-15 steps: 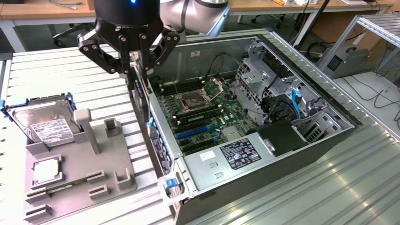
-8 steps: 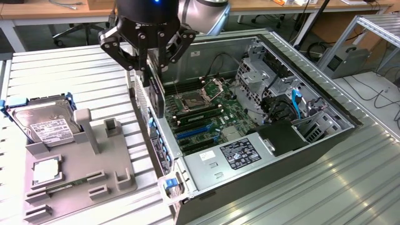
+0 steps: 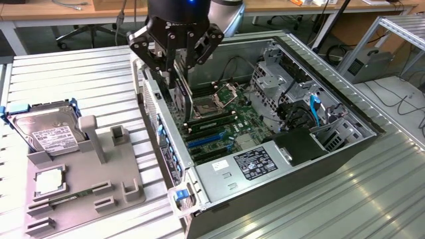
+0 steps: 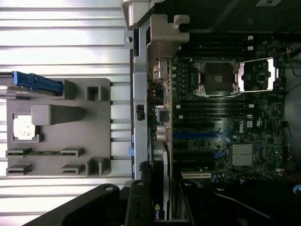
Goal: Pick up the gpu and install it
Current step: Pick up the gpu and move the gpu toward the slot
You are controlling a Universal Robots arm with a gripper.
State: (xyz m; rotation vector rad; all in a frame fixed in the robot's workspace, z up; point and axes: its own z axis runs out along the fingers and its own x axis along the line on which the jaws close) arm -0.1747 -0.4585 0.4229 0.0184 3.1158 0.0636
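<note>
The gpu hangs on edge in the claw, which is closed narrow on its upper part, inside the open computer case over the motherboard. Beside the case, a gray holder on the table carries a hard drive.

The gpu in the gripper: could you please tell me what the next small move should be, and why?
Probably a slow, short sideways move away from the case's rear wall, keeping the card upright. The gripper grips the gpu on edge above the motherboard inside the open computer case. The card looks unseated, and the blue expansion slots lie bare below. Whether it lines up exactly with a slot cannot be told.
</note>
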